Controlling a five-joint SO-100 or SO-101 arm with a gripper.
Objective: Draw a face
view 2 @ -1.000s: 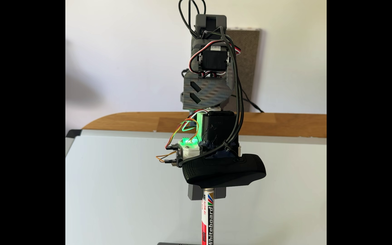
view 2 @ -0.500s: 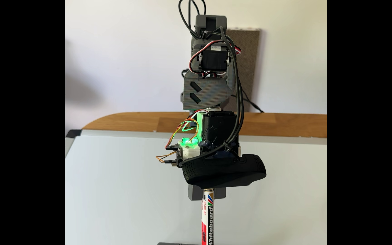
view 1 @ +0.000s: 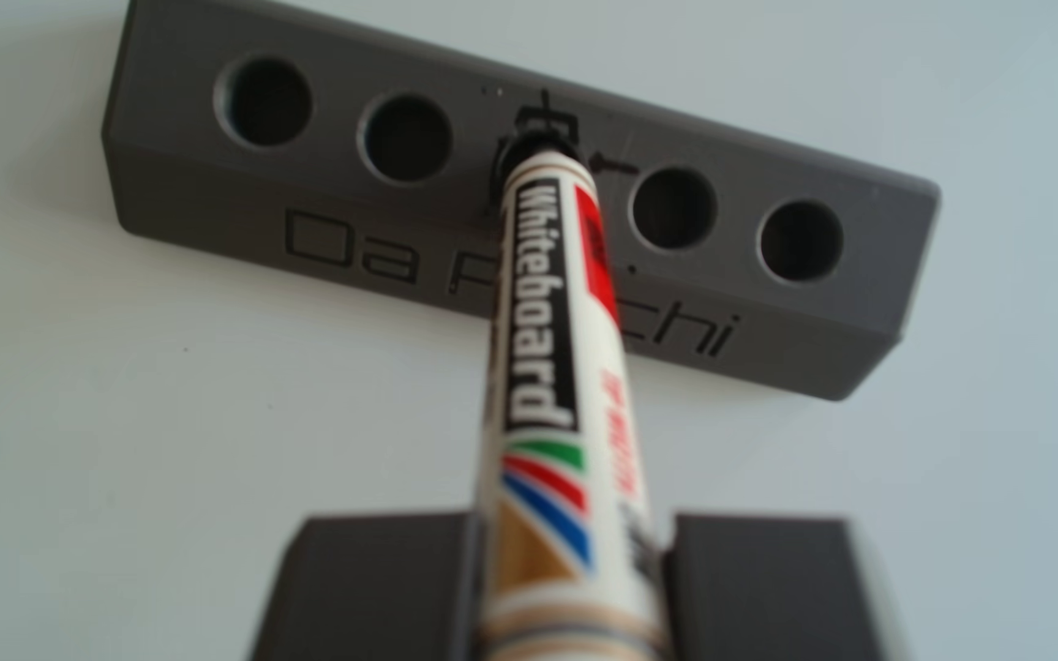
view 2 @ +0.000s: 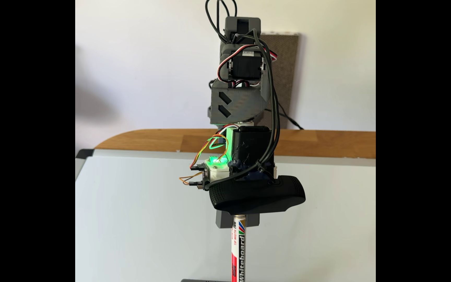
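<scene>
Standing in the middle hole of the grey block (view 1: pixel 768 330), a marker (view 1: pixel 552 356) is clamped between the two fingers of the gripper (view 1: pixel 571 572). The block rests on the whiteboard (view 2: pixel 137 217), where no face can be made out.

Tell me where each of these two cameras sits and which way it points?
Other view: sits close behind the end effector, looking along the whiteboard marker at the grey block with round holes; two dark fingers flank the marker.
Fixed view: stands in front of the arm, facing it over the whiteboard, wall behind; shows the arm, cables and a black camera above the end effector.
Shared: marker, whiteboard.
</scene>
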